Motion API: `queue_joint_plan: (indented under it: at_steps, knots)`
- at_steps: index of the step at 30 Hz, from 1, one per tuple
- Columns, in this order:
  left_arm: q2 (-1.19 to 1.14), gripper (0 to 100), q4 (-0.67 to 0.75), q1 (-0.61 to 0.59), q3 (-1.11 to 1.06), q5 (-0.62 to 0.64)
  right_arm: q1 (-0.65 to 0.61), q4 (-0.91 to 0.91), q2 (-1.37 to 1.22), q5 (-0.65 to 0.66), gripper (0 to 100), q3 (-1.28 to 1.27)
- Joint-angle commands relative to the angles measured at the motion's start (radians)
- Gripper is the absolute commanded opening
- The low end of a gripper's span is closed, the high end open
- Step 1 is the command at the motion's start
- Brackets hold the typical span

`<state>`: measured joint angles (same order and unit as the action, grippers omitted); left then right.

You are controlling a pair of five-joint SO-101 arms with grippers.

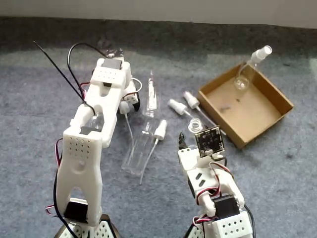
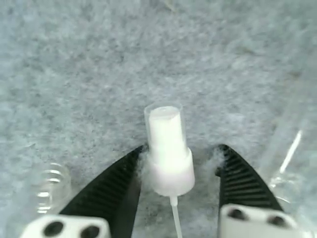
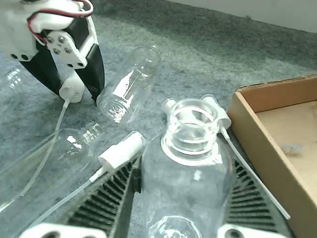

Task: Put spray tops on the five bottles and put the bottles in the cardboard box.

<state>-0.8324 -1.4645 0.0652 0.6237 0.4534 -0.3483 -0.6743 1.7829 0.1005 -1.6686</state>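
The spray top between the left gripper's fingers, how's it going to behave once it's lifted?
The spray top looks like small hollow plastic, so probably very light. Its thin dip tube trails long, so it will likely flex and wobble. The smooth round collar between the left gripper's ribbed fingers might twist or slip if pinched off-centre.

Grey carpet (image 1: 282, 188), cardboard box (image 1: 267, 127), clear bottles (image 1: 140, 148), loose spray tops (image 1: 176, 105)

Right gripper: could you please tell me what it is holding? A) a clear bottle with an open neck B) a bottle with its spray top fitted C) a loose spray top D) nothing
A: the right gripper is shut on a clear bottle whose neck is bare and open.
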Motion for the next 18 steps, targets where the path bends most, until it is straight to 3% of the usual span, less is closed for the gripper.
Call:
queue_joint_plan:
  at_steps: [1, 18]
  knots:
    - [0.008, 2, 0.003, -0.007, 0.054, 0.002, 0.007, 0.035, 0.013, -0.002, 20.7, -0.067]
    - [0.027, 6, -0.031, -0.007, 0.077, 0.006, 0.007, 0.035, 0.013, -0.002, 20.7, -0.067]
